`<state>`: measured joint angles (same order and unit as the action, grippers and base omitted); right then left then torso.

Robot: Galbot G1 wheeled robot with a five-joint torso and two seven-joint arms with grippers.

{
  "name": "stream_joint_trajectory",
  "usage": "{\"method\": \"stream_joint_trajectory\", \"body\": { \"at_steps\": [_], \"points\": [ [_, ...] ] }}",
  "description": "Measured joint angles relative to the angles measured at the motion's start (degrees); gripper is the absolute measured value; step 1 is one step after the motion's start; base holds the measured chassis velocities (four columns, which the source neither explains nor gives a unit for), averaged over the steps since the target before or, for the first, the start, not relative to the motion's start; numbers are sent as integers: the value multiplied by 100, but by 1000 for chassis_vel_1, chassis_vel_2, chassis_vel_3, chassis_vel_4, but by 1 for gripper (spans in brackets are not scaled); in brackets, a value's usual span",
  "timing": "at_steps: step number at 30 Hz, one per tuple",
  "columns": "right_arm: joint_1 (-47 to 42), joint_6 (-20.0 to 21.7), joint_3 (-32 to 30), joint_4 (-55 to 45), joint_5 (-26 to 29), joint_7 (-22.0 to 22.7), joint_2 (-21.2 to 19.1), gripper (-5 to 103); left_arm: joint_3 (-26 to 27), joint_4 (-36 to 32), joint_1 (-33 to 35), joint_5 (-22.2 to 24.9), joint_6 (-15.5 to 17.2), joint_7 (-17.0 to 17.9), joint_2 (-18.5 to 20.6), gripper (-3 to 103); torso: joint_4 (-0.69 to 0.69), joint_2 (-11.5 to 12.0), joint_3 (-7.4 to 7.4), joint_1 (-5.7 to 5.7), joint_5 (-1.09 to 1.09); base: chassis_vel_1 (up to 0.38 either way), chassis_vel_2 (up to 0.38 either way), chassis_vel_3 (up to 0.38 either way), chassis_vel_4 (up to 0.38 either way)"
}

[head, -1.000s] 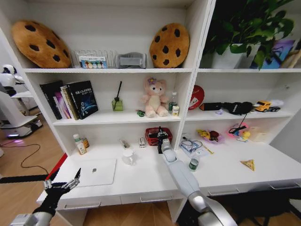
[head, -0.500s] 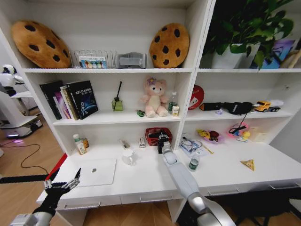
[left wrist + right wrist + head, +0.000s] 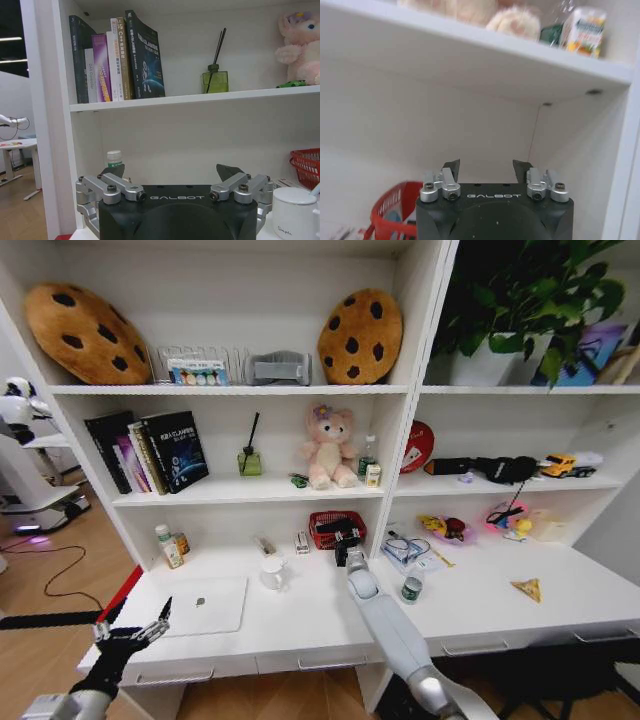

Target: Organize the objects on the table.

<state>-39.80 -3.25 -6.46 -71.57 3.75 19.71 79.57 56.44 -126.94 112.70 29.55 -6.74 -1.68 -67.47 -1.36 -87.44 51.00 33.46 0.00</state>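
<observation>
**Laptop and small can on the white desk, right arm raised by the red basket**

Laptop, thin, flat and silver with rounded corners, lies closed on the left part of the table, a long desk with a smooth white top and shallow drawers along its front. A small green can, a short cylinder with a metal top, stands upright to the right of the right arm. A white ceramic mug sits between the laptop and the arm, and a red mesh basket stands at the back of the desk under the shelf. On that shelf a tiny green toy car lies just beside the fuzzy pink plush bear; a square green glass diffuser with dark reeds stands further left.

The right gripper is stretched out over the desk, up in front of the basket, its dark fingers spread apart with nothing between them. The left gripper hangs low off the desk's front left corner, fingers also spread wide and empty.

Compared with a second ago, the right gripper has swung from pointing upright to lying more level, and its arm reaches a little further forward. The left gripper has not moved, and the laptop, can and mug lie where they were.
</observation>
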Motion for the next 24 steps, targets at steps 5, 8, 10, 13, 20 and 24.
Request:
{"method": "stream_joint_trajectory", "body": {
  "at_steps": [5, 8, 10, 13, 20, 24],
  "points": [
    [-737, 841, 392, -1610, 1171, 978, -400, 82, 0, -1, 0, -1, -1, 0, 0, 100, 0, -1, 0, 0, 0, 0, 0, 0, 0],
    [-1253, 1120, 385, -2281, 1705, 1414, -475, 88, 0, 0, 0, 0, 0, 2, 0, 100, -1, -1, -1, 0, 0, 0, 0, 0, 0],
    [-1651, 1270, 304, -2688, 1976, 1663, -485, 93, 0, 0, 0, -1, 0, 0, 0, 100, -1, -1, -1, 0, 0, 0, 0, 0, 0],
    [-2514, 1439, 33, -3317, 2320, 2105, -497, 99, 0, -1, 0, 0, 0, 0, 0, 100, -2, -2, -1, -1, 0, 0, 0, 0, 0],
    [-3386, 1605, -615, -3821, 2915, 2864, -565, 100, 0, -1, 0, 0, 0, 0, 0, 100, 0, -1, -1, -1, 0, 0, 0, 0, 0],
    [-3624, 1652, -1004, -3903, 3163, 2971, -665, 100, 0, 0, 0, -1, 0, 0, 0, 100, -1, -2, 0, -1, 0, 0, 0, 0, 0]
  ]
}}
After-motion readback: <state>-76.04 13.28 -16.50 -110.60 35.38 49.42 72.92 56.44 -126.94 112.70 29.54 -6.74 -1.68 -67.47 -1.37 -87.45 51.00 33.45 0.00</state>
